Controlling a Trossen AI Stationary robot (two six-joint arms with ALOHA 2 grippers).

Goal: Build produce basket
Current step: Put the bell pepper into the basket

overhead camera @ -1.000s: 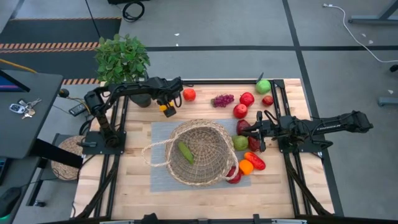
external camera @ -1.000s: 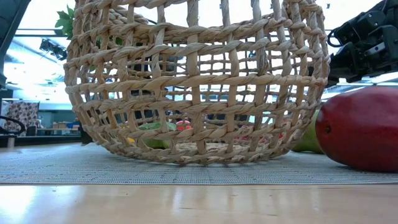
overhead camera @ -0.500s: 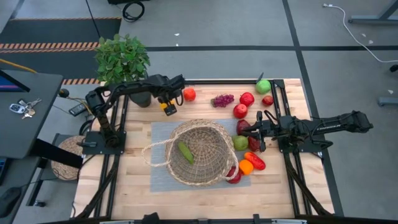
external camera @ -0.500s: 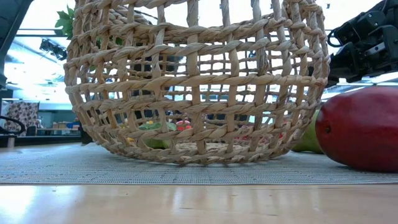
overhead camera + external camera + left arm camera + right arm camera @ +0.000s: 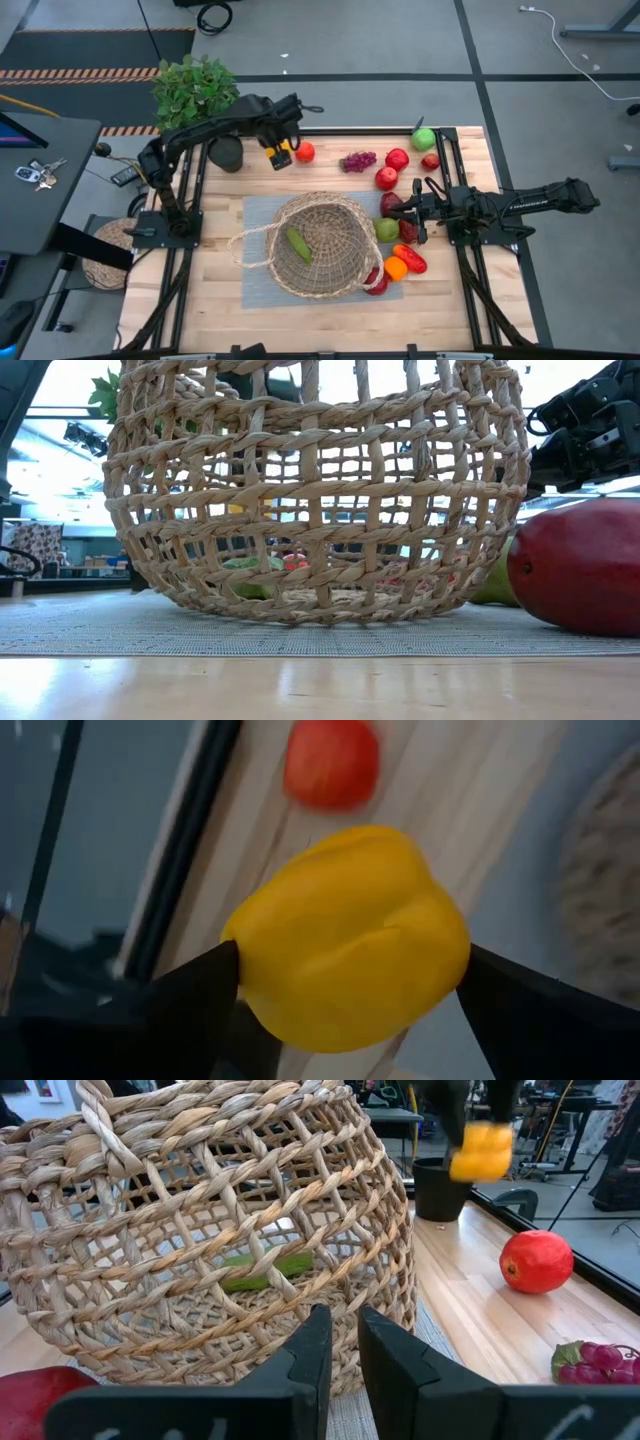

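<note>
The left gripper (image 5: pixel 281 153) hangs above the far side of the counter (image 5: pixel 200 300), its fingers (image 5: pixel 190 995) pinching a yellow bell pepper (image 5: pixel 345 935) from both sides, lifted clear of the wood. Just beside it on the counter lies a red tomato (image 5: pixel 305 151), with the potted plant (image 5: pixel 197 95) at the far left corner. The wicker basket (image 5: pixel 320 243) sits on a gray mat (image 5: pixel 262 215) mid-counter, its looped handle pointing toward the left arm, and holds 1 green cucumber (image 5: pixel 298 245). The right gripper (image 5: pixel 418 208) hovers still beside the basket's right rim, its fingers (image 5: pixel 315 1350) pressed nearly together with nothing between them. Around it lies the rest of the produce: a purple grape bunch (image 5: pixel 358 160), red apples (image 5: pixel 397 158), a green apple (image 5: pixel 423 138), a green pear (image 5: pixel 387 229), an orange (image 5: pixel 396 268) and a red pepper (image 5: pixel 409 258).
</note>
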